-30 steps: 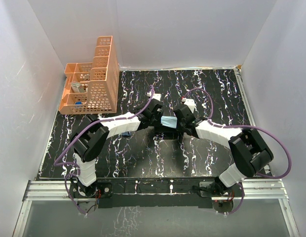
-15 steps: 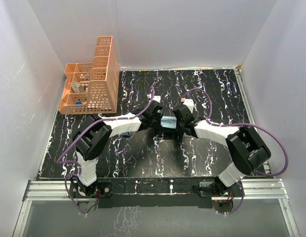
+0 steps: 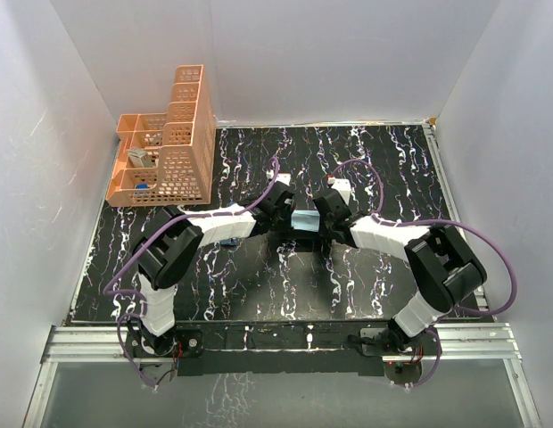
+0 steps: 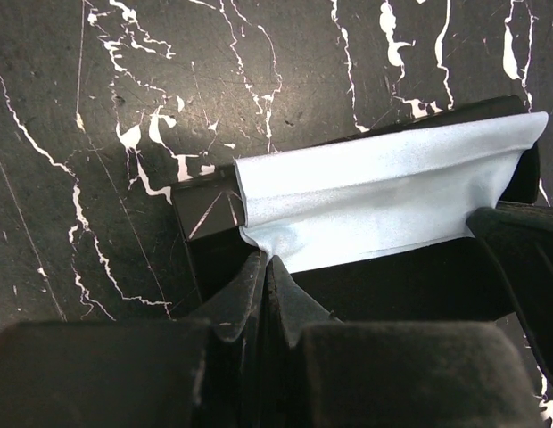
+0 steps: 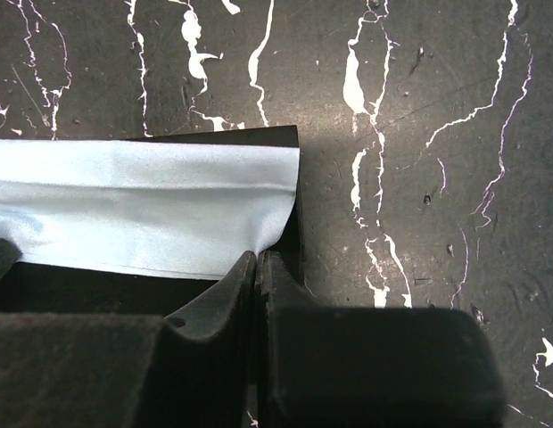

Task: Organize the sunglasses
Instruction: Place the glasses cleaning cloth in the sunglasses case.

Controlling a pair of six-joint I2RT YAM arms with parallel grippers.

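The sunglasses (image 3: pixel 229 242) show only as a slim dark blue sliver on the table, beside the left forearm. The left gripper (image 4: pixel 266 267) and the right gripper (image 5: pixel 257 259) each pinch an end of the light blue cloth (image 4: pixel 375 201), stretched over the black case (image 4: pixel 205 209).

Your left arm (image 3: pixel 214 223) and right arm (image 3: pixel 383 234) both reach forward from their bases, elbows pushed out to the sides and forearms angled inward, so the two wrists nearly meet in the middle. Your left pincer (image 3: pixel 282 207) and right pincer (image 3: pixel 326 210) point toward each other, close but apart. In the wrist views both are pressed fully together. The left one nips the near left corner of the light blue cloth (image 4: pixel 383 196), and the right one nips its near right corner.
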